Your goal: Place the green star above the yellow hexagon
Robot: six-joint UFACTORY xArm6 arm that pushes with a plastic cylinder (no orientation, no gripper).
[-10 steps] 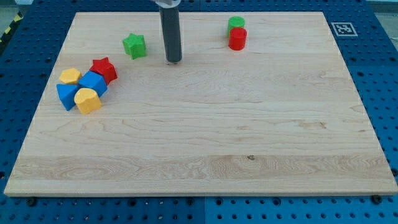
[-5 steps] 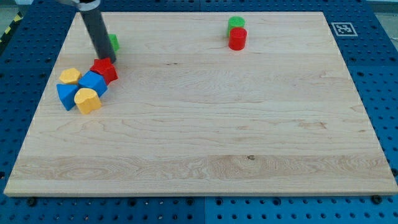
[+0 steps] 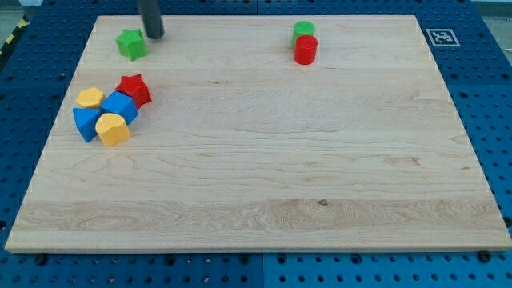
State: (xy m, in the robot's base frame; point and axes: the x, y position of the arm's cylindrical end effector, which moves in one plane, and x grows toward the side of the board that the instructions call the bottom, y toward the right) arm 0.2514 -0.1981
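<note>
Wooden board (image 3: 264, 160) on a blue perforated bench fills the single camera view; a printed marker (image 3: 440, 37) sits off its top right corner.

Camera view, with positions referenced to the yellow hexagon (image 3: 90, 98):

- Green star (image 3: 131, 43): toward the view's top and slightly right of the hexagon, apart from it, close to the board's top edge.
- My tip (image 3: 153, 35): just right of the green star and slightly nearer the view's top, close beside the star; contact cannot be confirmed. The arm carries no fingers, only the rod, so there is no spread or pinch to report.
- Red star (image 3: 134, 88): right of the hexagon, touching the blue block (image 3: 120, 106).
- Second blue block (image 3: 85, 122) and a rounded yellow block (image 3: 113, 129): below the hexagon, packed in the same cluster.
- Green cylinder (image 3: 303, 30) and red cylinder (image 3: 306, 50): far right, close together.

Risk assessment (judgement):

1. The star already lies roughly above the hexagon; a further leftward push may carry it past alignment or toward the board's left edge.
2. An off-centre push on a star point is likely to spin the block instead of translating it.
3. A downward correction could drive the star into the red star and disturb the cluster, shifting the hexagon itself.
4. The nearby top edge leaves little margin for approaching from above.
</note>
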